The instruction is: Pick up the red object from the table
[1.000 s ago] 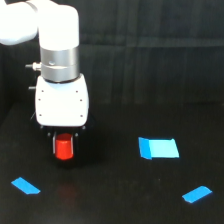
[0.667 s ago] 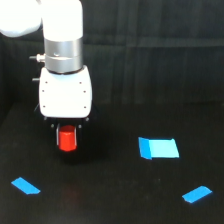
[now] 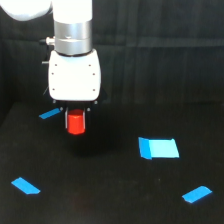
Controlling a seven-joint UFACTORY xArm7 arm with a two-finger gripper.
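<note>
The red object [image 3: 76, 123] is being held clamped between the jaws of the gripper [image 3: 76, 120] and is now being carried clear of the tabletop [image 3: 110, 195], higher than a second ago, so the pick is judged essentially accomplished.

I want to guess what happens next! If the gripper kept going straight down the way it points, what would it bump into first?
Probably bare table. The gripper points down, holding the red block, with only black surface below. The blue tape strip seems off to the side, though depth is unclear.
</note>
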